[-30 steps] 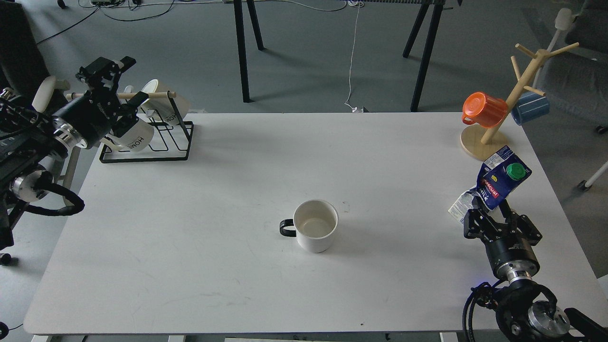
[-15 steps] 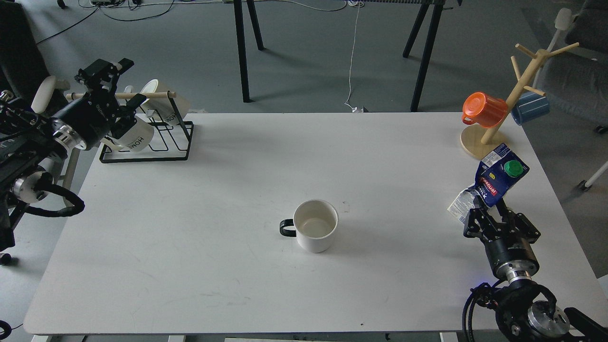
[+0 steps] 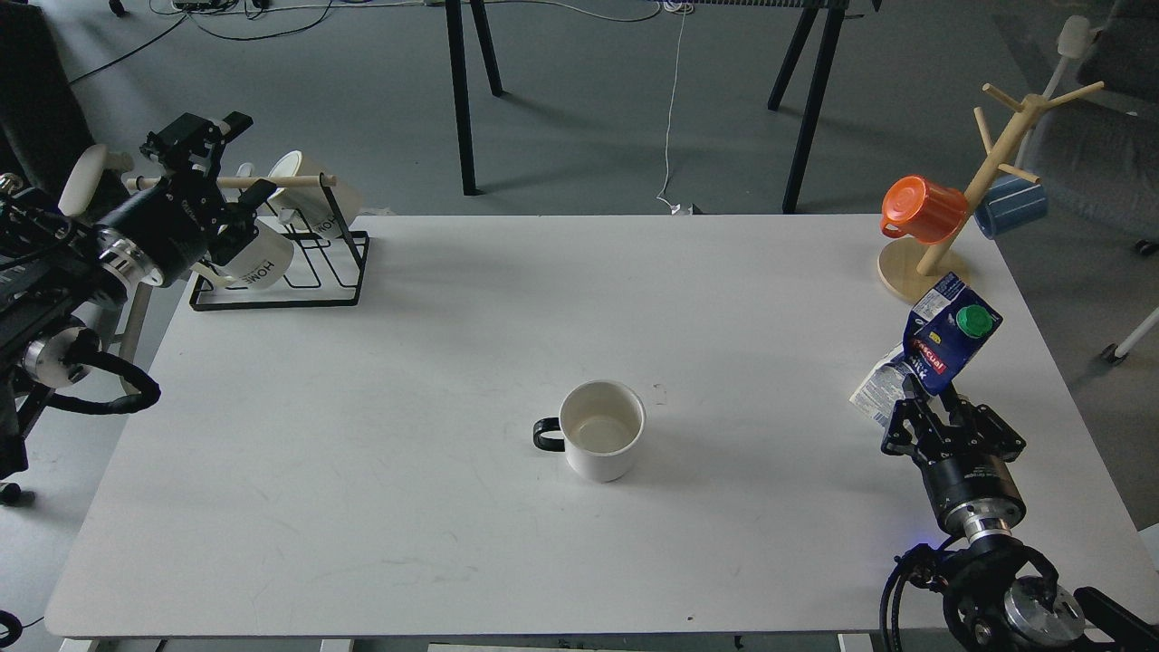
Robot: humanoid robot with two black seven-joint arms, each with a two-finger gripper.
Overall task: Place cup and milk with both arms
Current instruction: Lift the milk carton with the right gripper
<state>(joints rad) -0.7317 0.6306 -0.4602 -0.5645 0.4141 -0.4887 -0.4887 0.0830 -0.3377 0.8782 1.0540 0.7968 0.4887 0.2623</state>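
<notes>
The white cup (image 3: 600,438) with a black handle on its left stands upright on the middle of the white table (image 3: 453,344), apart from both grippers. The blue and white milk carton (image 3: 933,353) with its green cap is held tilted to the right at the table's right side. My right gripper (image 3: 933,398) is shut on the carton's lower part. My left gripper (image 3: 222,154) is at the far left, above the black mug rack (image 3: 312,267), with its fingers spread and nothing between them.
Cream "HOME" mugs (image 3: 258,258) sit on the black rack at the back left. A wooden mug tree (image 3: 973,195) at the back right carries an orange cup (image 3: 919,210) and a blue cup (image 3: 1010,206). Table legs and cables lie beyond the far edge.
The milk carton and my right gripper have barely moved. My left gripper has barely moved. The cup has not moved.
</notes>
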